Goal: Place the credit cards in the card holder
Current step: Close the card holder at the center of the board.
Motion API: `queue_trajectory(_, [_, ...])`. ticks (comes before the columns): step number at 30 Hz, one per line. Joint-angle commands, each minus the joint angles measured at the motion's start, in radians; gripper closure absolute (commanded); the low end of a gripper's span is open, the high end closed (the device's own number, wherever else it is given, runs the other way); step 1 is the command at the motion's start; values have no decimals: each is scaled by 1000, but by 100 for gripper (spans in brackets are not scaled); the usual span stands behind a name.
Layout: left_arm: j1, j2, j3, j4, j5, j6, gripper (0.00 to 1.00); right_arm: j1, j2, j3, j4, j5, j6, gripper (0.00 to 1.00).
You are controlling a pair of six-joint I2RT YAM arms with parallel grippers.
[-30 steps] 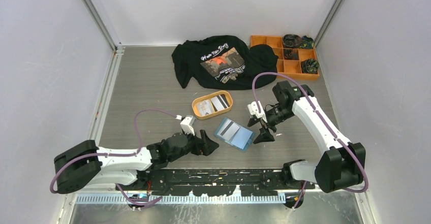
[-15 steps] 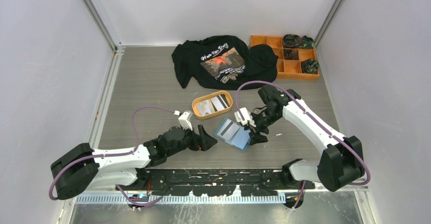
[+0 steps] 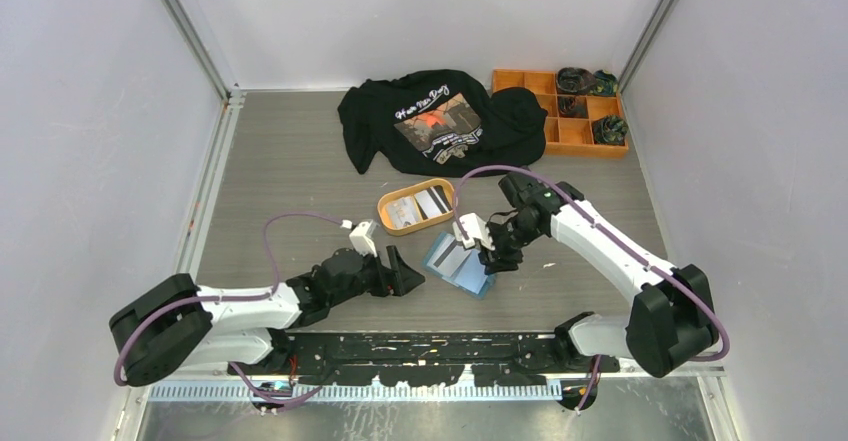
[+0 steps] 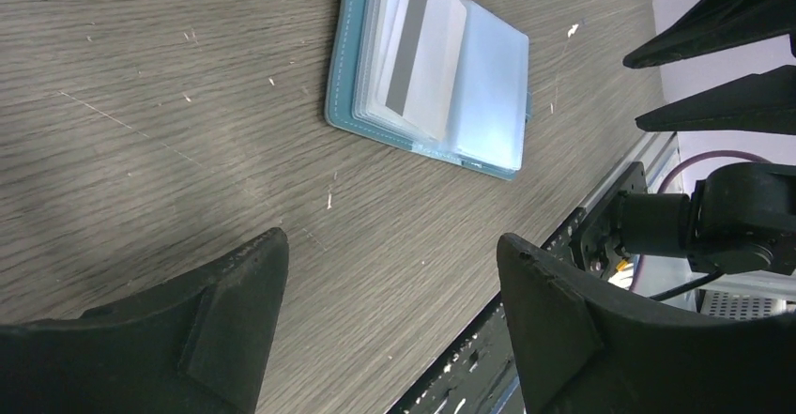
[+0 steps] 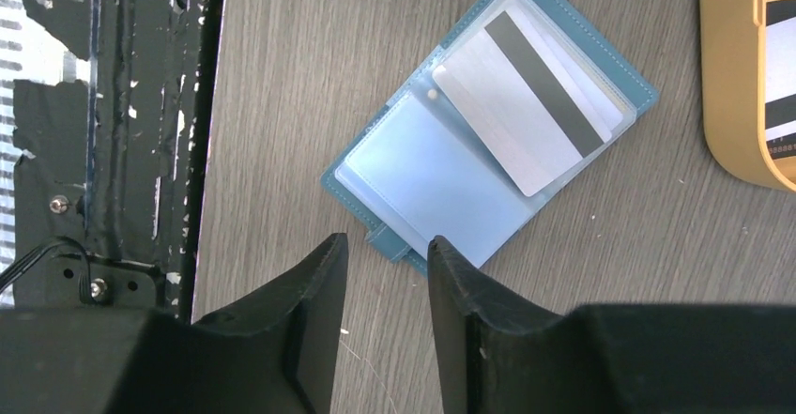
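The teal card holder [image 3: 458, 261] lies open on the table, light blue pockets up. A white card with a grey stripe [image 5: 528, 104] sits in its pocket on the tray side, partly sticking out. More cards [image 3: 430, 203] lie in the orange oval tray [image 3: 392, 223]. My right gripper [image 3: 492, 260] hangs over the holder's near right edge. Its jaws stand a narrow gap apart, empty, with the snap tab [image 5: 387, 241] just beyond the tips of that gripper [image 5: 387, 245]. My left gripper [image 3: 404, 273] is wide open and empty, low over the table left of the holder [image 4: 432, 76].
A black printed T-shirt [image 3: 440, 121] lies at the back. An orange compartment box [image 3: 560, 111] holding dark items stands at the back right. The black rail [image 5: 141, 104] runs along the table's near edge, close to the holder.
My right arm has moved left and down to the holder's near right edge, and its jaws have narrowed. The left arm has shifted only slightly.
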Motion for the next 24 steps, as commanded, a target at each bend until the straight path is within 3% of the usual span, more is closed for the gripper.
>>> queue_trajectory(1, [18, 28, 14, 101, -7, -9, 19, 33, 0, 0, 92, 50, 83, 60])
queue_trajectory(10, [29, 67, 30, 47, -86, -30, 23, 96, 73, -4, 189, 150, 207, 76])
queue_trajectory(17, [54, 113, 143, -38, -64, 76, 24, 199, 160, -57, 407, 278, 326, 88])
queue_trajectory(24, [138, 297, 191, 104, 71, 3, 40, 228, 219, -73, 477, 353, 345, 94])
